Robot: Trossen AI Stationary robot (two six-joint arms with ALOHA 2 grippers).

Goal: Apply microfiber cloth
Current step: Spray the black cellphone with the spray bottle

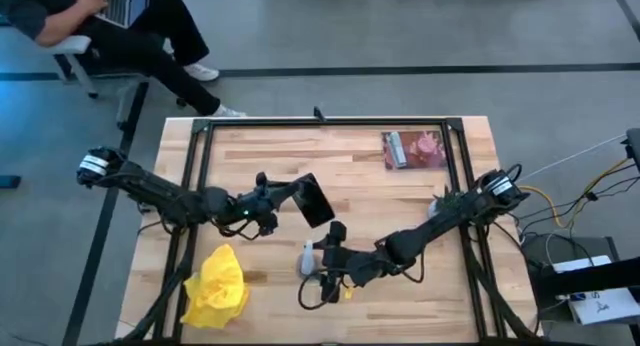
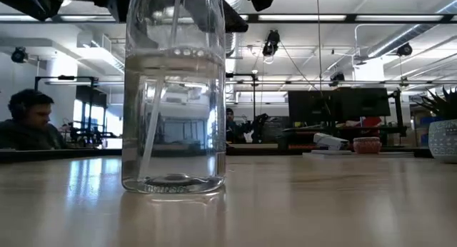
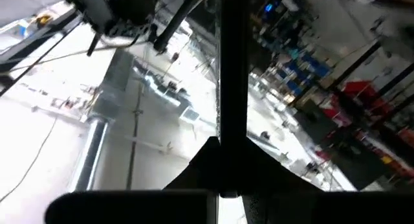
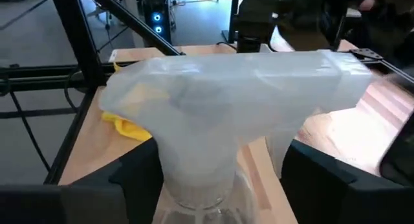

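The bright yellow microfiber cloth (image 1: 218,286) lies crumpled on the table near the left front corner, with no gripper on it; the right wrist view shows it as a yellow patch (image 4: 126,125). My left gripper (image 1: 292,193) is shut on a black phone (image 1: 316,200) over the table's middle. My right gripper (image 1: 326,270) is at the clear spray bottle (image 1: 308,258), which stands upright on its base (image 2: 173,184). My left gripper holds the phone by its left end (image 1: 303,194), coming level from the table's left. In the left wrist view the phone shows edge-on as a dark bar (image 3: 233,88) rising from between the fingers. The phone looks tilted and clear of the table. My right gripper has the bottle's neck (image 4: 200,175) between its two fingers (image 4: 139,182), just under the white spray head (image 4: 226,101). It comes level from the table's right. The bottle stays upright with its base on the table.
A pink packet (image 1: 414,149) lies at the far right inside the black frame (image 1: 200,156). A small grey thing (image 1: 440,201) sits by the right arm. A person sits beyond the far left corner (image 1: 120,26). Bare wood shows between the cloth and the bottle.
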